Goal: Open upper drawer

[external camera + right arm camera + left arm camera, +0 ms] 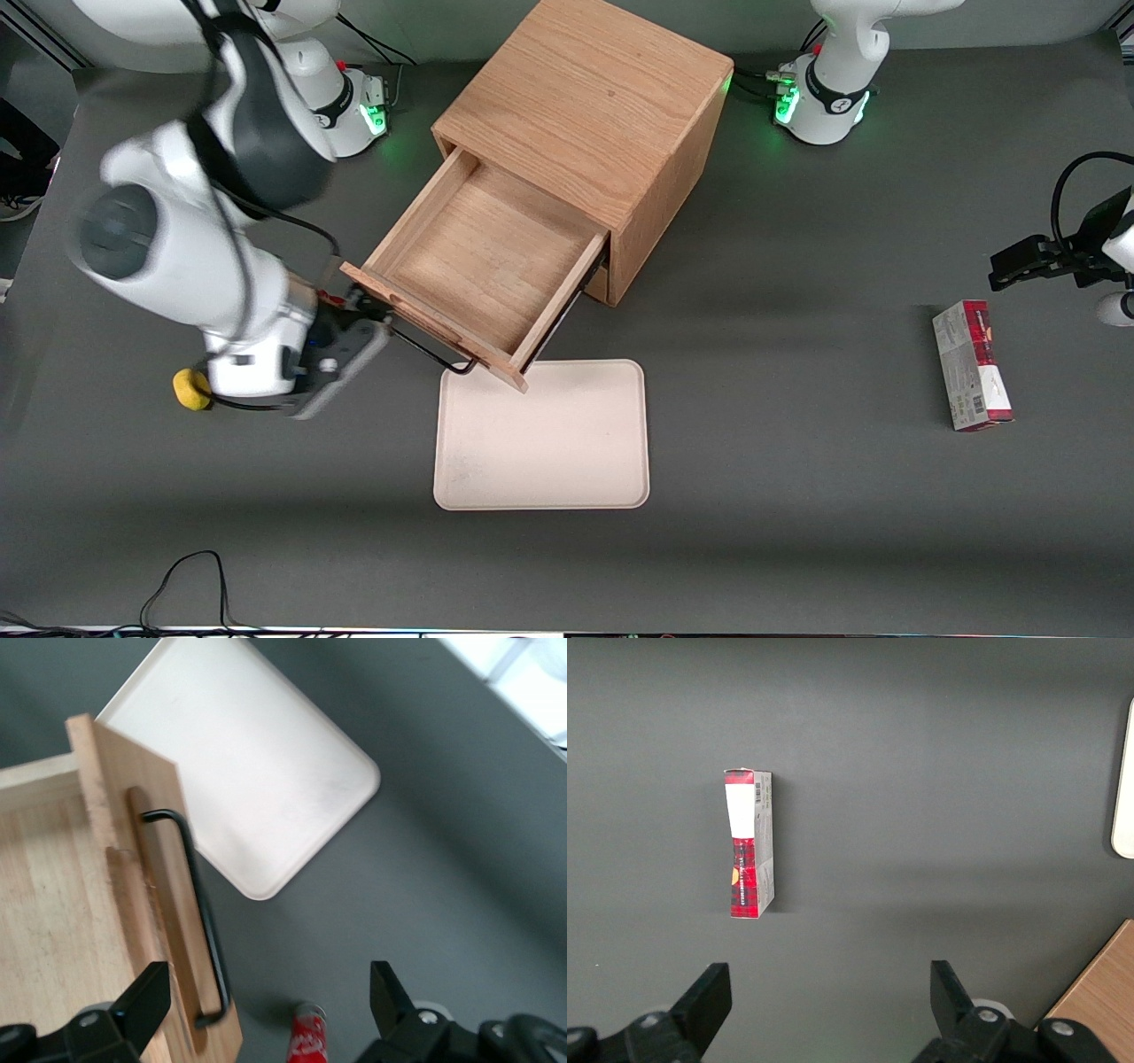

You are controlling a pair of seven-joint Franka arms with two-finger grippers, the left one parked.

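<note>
The gripper (368, 332) is visible beside the working arm's wrist in the front view. One corner of the tray (540, 443) is overlapped by the upper drawer (483, 257). The red object (308, 1041) is cut off by the wrist picture's edge and cannot be identified

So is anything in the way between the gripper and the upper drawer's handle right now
Nothing visible is. The gripper sits open right beside the black handle of the upper drawer, which is already pulled far out. The beige tray lies on the table nearer the front camera, under the drawer's front corner.
</note>
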